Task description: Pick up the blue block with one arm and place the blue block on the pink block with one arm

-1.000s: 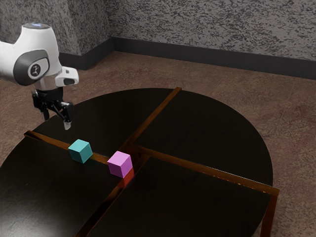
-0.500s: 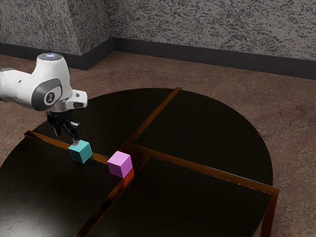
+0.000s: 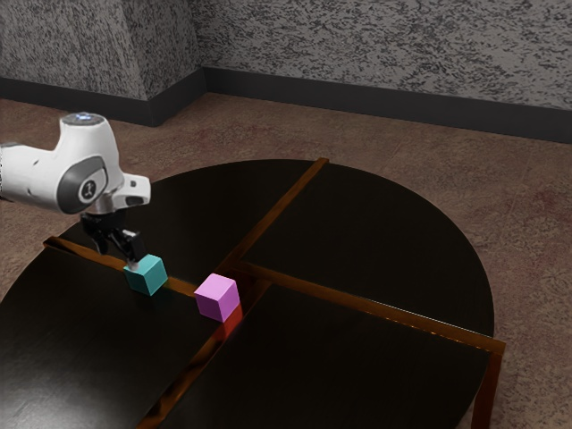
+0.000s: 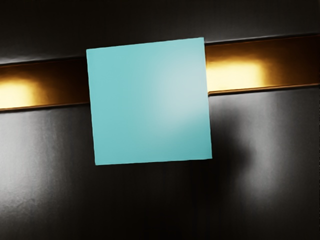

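From the exterior view's left the white arm (image 3: 64, 174) leans in low over the round black table (image 3: 375, 232). Its black gripper (image 3: 128, 252) hangs just above the blue block (image 3: 146, 274) at the block's upper-left edge, fingers spread, pinching nothing. The block sits on the table across a wooden strip (image 3: 85, 251). In the wrist view its square top (image 4: 149, 100) lies right under the hand, over the glowing strip (image 4: 250, 65). Near it, toward the exterior view's right, the pink block (image 3: 217, 297) stands apart where the strips cross.
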{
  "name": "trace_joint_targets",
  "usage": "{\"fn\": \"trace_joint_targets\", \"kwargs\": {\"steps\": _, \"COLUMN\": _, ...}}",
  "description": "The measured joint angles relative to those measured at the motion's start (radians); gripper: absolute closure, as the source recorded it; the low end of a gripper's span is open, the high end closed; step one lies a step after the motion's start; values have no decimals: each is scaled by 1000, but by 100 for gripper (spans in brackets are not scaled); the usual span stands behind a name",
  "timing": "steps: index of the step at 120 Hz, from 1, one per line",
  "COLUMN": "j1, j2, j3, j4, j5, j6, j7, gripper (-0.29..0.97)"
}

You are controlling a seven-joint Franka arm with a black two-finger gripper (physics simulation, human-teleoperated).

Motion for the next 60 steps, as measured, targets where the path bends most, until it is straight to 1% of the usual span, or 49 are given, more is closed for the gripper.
{"fn": "trace_joint_targets", "kwargs": {"steps": 16, "j1": -6, "j2": 25, "j3": -7, "j4": 12, "j5": -11, "j6": 20, "j7": 9, "gripper": 0}}
{"fn": "trace_joint_targets", "kwargs": {"steps": 39, "j1": -4, "j2": 88, "j3": -9, "j4": 79, "j5": -22, "j6": 32, "j7": 18, "gripper": 0}}
{"fn": "trace_joint_targets", "kwargs": {"steps": 60, "j1": 0, "j2": 130, "j3": -8, "j4": 95, "j5": -45, "j6": 38, "j7": 24, "gripper": 0}}
